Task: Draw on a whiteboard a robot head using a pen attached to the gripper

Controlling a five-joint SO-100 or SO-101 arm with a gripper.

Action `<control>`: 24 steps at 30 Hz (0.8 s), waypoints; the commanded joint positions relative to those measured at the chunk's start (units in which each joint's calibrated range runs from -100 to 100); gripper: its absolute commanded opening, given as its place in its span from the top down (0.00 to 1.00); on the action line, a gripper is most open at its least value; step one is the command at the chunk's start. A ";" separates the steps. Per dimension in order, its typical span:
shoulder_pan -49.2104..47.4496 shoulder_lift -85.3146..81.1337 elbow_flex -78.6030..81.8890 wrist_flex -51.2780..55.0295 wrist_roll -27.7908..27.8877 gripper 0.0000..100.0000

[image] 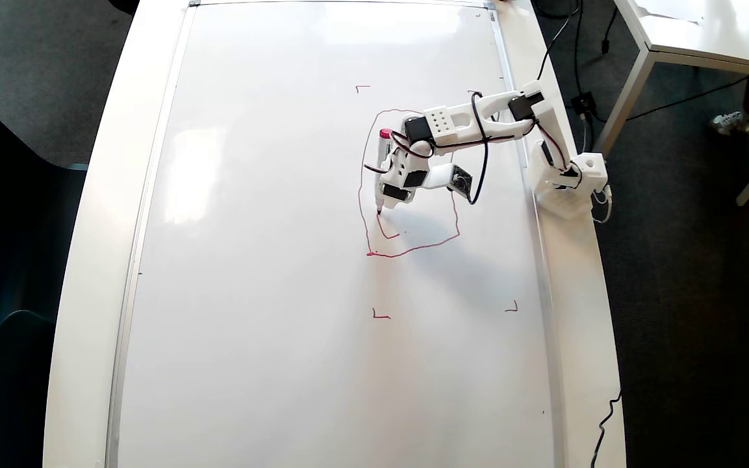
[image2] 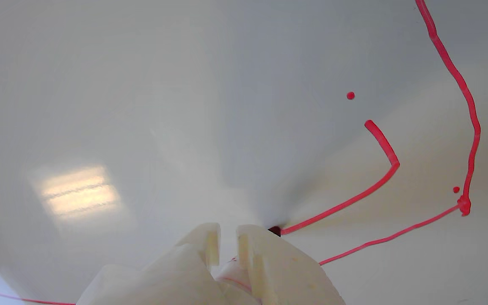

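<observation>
**On the whiteboard: pen tip down inside a half-drawn outline**

On the white worktop (image: pixel 88 273) lies the whiteboard (image: pixel 270 260), glossy and framed in thin silver, filling most of the overhead view. The small white arm stands on the worktop's right rim in that view and reaches left across the board.

The gripper (image: pixel 388 195) hangs over the board with the pen (image: pixel 382 170) fixed along its left side as the overhead view shows it. The pen's red end points toward the top of the picture and its dark tip meets the board. The pictures do not show whether the gripper is open or closed; in the wrist view two pale plastic prongs of the gripper (image2: pixel 227 245) stand close together with a narrow gap between them, and the pen's dark tip (image2: pixel 274 231) peeks out just to their right, touching the surface.

The robot head (image: pixel 413 244) is so far a thin red outline: a rounded loop running from near the arm's wrist, down the left side, along the bottom and up the right side, partly hidden under the arm. Inside its lower left corner is a short hooked stroke that starts at the pen tip. In the wrist view this stroke (image2: pixel 354 195) leads away from the tip to the right and bends upward, with the outline's corner beyond it and two small red dots nearby.

Small red corner marks (image: pixel 380 316) sit on the board around the drawing, well apart from it.
</observation>
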 commanded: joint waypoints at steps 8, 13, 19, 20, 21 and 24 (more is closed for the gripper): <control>-0.17 -11.76 14.90 0.98 0.31 0.99; -2.68 -11.84 14.81 0.98 -0.12 0.99; -6.29 -11.84 14.53 0.98 -1.19 0.99; -6.66 -11.76 14.53 0.98 -1.41 0.99; -6.88 -11.76 14.53 0.98 -1.41 0.99; -6.95 -11.76 14.81 0.98 -1.41 0.99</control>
